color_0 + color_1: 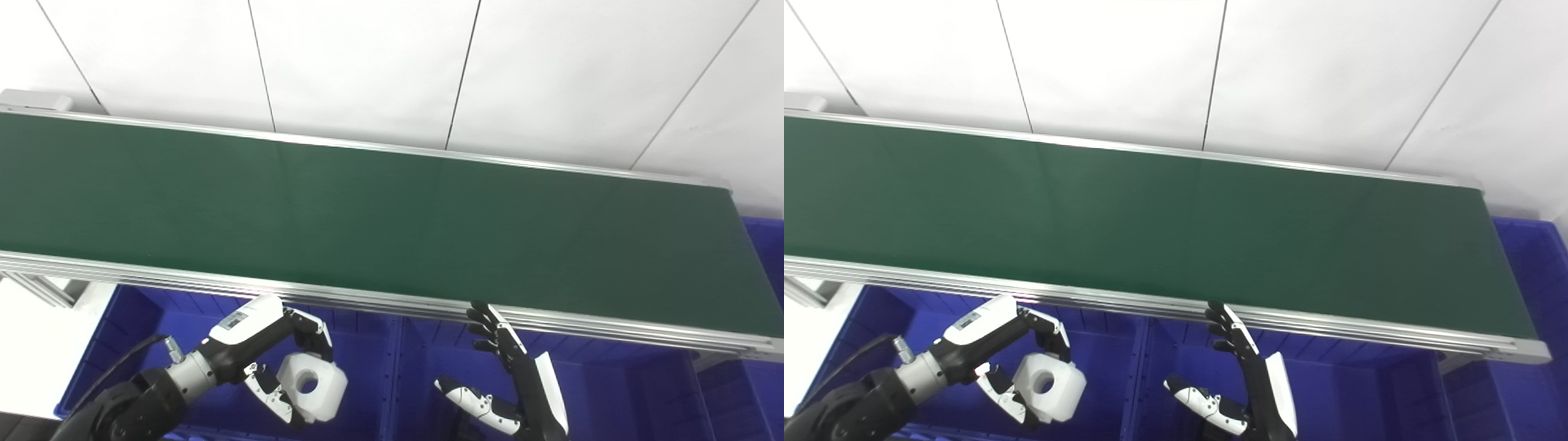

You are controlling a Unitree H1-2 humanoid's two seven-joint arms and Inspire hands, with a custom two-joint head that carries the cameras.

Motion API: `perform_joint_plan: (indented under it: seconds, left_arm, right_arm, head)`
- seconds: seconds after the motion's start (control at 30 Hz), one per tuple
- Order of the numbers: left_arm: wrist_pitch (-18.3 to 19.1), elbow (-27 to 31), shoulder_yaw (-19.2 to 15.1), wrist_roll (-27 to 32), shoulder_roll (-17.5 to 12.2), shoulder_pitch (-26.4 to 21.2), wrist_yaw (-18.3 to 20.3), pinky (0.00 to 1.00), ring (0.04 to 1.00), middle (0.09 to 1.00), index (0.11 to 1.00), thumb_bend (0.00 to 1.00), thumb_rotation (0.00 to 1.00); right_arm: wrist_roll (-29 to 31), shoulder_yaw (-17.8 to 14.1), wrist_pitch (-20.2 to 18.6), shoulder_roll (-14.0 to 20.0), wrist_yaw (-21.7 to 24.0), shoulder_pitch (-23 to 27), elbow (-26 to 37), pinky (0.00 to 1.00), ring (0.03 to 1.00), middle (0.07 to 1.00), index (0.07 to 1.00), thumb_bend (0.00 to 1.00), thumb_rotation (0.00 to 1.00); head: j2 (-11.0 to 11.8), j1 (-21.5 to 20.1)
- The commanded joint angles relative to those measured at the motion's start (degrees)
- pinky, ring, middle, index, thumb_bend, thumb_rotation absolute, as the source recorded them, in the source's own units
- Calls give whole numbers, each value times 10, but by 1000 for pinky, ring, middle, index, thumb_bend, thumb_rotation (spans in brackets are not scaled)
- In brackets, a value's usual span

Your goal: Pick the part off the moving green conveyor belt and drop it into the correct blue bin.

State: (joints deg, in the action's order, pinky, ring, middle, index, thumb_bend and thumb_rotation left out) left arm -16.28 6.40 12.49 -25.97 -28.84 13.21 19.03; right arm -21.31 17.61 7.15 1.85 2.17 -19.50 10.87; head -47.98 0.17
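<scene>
The green conveyor belt (380,226) runs across the view with nothing on it. My left hand (275,355) is shut on a white block-shaped part with a round hole (313,384). It holds the part below the belt's near rail, above the left blue bin (135,331). My right hand (508,373) is open and empty, fingers spread and pointing up, just below the near rail over the middle blue bin (600,392). The same scene shows in the right eye view, with the part (1050,383) in the left hand (1013,349).
The belt's aluminium near rail (392,303) lies just above both hands. A divider (395,367) separates the left and middle bins. Another blue bin (765,245) stands at the belt's right end. A white wall with seams lies behind.
</scene>
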Motion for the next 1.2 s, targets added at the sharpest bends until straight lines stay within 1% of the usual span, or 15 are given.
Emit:
perform_joint_plan:
  seconds: [0.0,0.1,0.23,0.3,0.33,0.43,0.47,0.5,0.63,0.7,0.77,0.87,0.93,1.03,1.17]
  left_arm:
    - [41,28,7,3,-12,-8,32,507,441,510,501,498,0]
    - [98,36,17,-31,-11,-15,56,497,428,504,515,498,0]
    - [143,33,22,-88,-3,-18,47,494,422,522,518,497,0]
    - [166,40,22,-124,2,-14,36,581,636,693,503,505,31]
    - [173,43,22,-139,4,-13,31,651,736,772,698,618,10]
    - [194,54,20,-159,7,-10,31,705,833,891,856,677,0]
    - [204,60,17,-156,9,-9,36,705,836,896,860,678,0]
    - [211,65,14,-154,10,-8,39,756,885,940,904,703,77]
    - [173,72,-18,-58,24,4,18,798,925,975,935,745,209]
    - [138,65,-38,12,36,12,5,810,932,978,936,742,234]
    - [82,50,-55,89,48,19,-4,864,953,981,944,733,283]
    - [19,39,-67,181,65,31,-3,895,966,983,953,744,372]
    - [8,53,-63,218,76,40,2,881,955,971,945,744,400]
    - [-3,66,-52,278,100,55,8,923,947,947,924,751,364]
    - [-18,74,-31,277,128,70,5,863,909,932,925,728,359]
  right_arm:
    - [1,3,-10,-8,3,2,29,752,820,856,893,746,427]
    - [-2,5,-13,-8,2,2,34,744,816,851,891,742,429]
    - [-5,8,-13,-9,2,4,36,743,811,849,889,738,431]
    - [-4,9,-13,-9,1,4,37,741,807,847,887,740,427]
    - [-3,9,-15,-10,1,4,38,744,808,847,888,740,425]
    - [-5,9,-21,-11,2,4,41,752,813,850,889,743,431]
    - [-5,10,-22,-11,2,4,41,752,813,850,889,743,431]
    - [-5,10,-22,-11,2,4,41,759,815,850,890,745,434]
    - [-5,11,-23,-12,2,3,43,762,816,851,890,743,429]
    - [-6,12,-23,-12,1,3,43,762,817,852,891,742,426]
    - [-5,11,-21,-12,0,2,41,758,815,851,888,744,420]
    - [-6,11,-13,-11,-4,1,34,758,815,849,886,746,423]
    - [-7,11,-12,-9,-4,0,33,757,815,849,887,745,426]
    - [-6,11,-13,-7,-3,-2,33,758,818,851,888,746,426]
    - [-3,10,-15,-5,-2,-7,35,758,819,852,888,748,411]
  head:
    - [-1,1]
    - [-5,7]
    - [-5,7]
    - [-6,5]
    - [-7,4]
    - [-6,3]
    - [-5,2]
    - [-5,2]
    - [-3,-2]
    - [-1,-6]
    - [2,-8]
    - [5,-12]
    - [7,-15]
    - [11,-20]
    - [20,-22]
